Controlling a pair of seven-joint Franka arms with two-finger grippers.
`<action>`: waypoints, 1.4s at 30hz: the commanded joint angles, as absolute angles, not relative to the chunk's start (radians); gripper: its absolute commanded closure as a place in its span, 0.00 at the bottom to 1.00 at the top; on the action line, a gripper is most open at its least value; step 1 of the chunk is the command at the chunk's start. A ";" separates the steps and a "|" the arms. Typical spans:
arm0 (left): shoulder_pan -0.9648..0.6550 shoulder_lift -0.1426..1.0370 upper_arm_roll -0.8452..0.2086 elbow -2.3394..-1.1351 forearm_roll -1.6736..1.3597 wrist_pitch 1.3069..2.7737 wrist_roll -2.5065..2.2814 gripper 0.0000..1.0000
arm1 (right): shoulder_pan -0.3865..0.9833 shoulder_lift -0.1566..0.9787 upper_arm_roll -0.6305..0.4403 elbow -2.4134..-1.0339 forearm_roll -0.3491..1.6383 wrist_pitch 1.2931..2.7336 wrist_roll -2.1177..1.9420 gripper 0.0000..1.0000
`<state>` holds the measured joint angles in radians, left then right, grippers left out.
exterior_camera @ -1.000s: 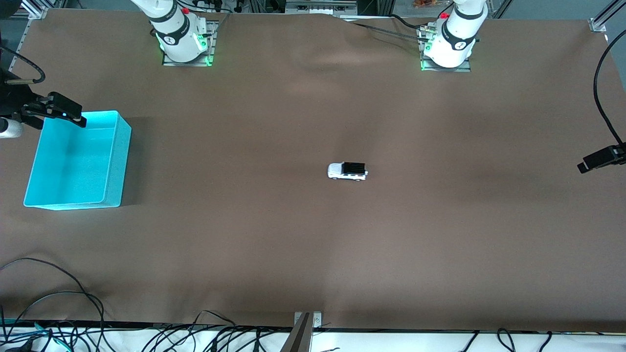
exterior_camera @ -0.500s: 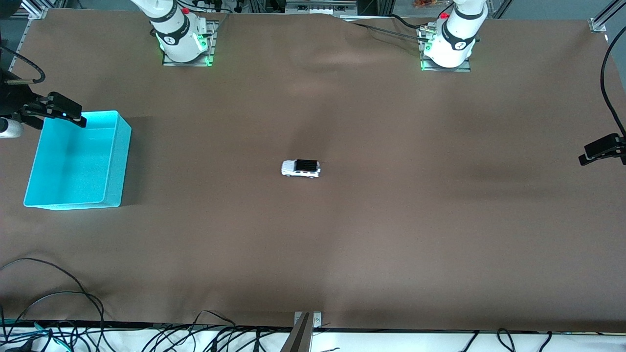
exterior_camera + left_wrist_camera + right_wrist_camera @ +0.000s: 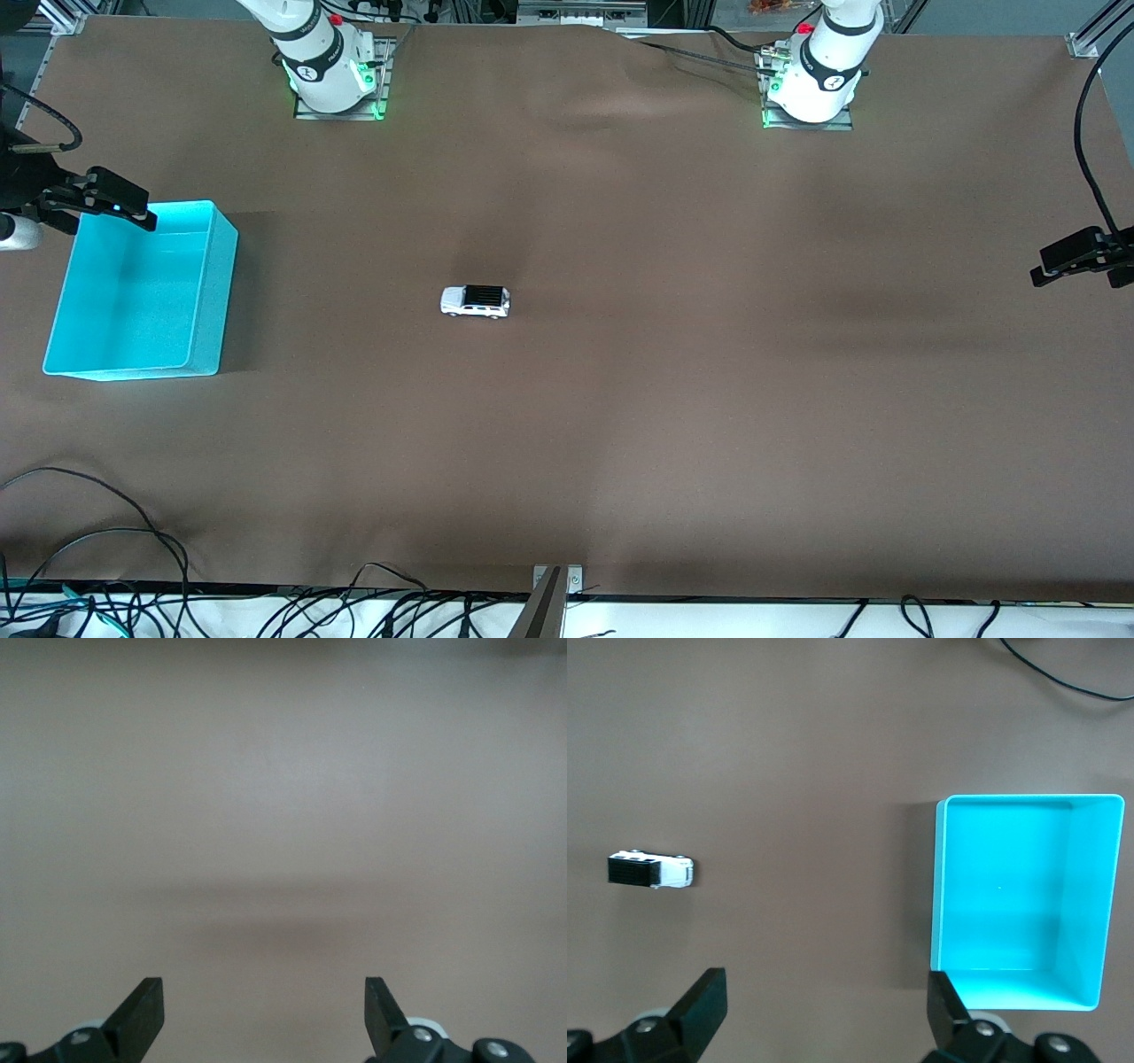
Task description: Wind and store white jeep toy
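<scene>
White jeep toy [image 3: 475, 301] upright, nose toward turquoise bin [image 3: 209, 292] (lengthwise along table).

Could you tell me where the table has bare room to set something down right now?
Most of the brown table is bare: the stretch between the white jeep toy and the turquoise bin, and everything from the toy toward the left arm's end. The only crowding is at the bin, where the right gripper hangs over its rim.

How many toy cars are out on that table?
1. The white jeep toy stands on its wheels near the middle of the brown table, apart from the empty turquoise bin at the right arm's end.
</scene>
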<state>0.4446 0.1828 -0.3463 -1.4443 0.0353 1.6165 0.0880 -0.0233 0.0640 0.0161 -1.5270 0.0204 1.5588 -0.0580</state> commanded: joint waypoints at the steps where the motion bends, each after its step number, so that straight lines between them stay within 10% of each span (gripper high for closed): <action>1: 0.454 0.155 -0.347 -1.470 0.009 1.606 0.086 0.00 | -0.029 0.064 0.014 -1.509 0.037 1.545 -0.072 0.00; 21: 0.440 0.134 -0.331 -1.468 0.009 1.597 0.084 0.00 | -0.032 0.066 0.014 -1.511 0.037 1.545 -0.072 0.00; 31: 0.187 0.104 -0.086 -1.471 0.006 1.592 0.086 0.00 | -0.034 0.067 0.012 -1.513 0.037 1.540 -0.072 0.00; 42: 0.183 0.109 -0.075 -1.470 -0.038 1.592 0.087 0.00 | -0.031 0.064 0.018 -1.511 0.035 1.537 -0.064 0.00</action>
<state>0.1867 0.1278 -0.0932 -1.4449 0.0014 1.5962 0.0846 -0.0244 0.0647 0.0123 -1.5270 0.0204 1.5532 -0.0580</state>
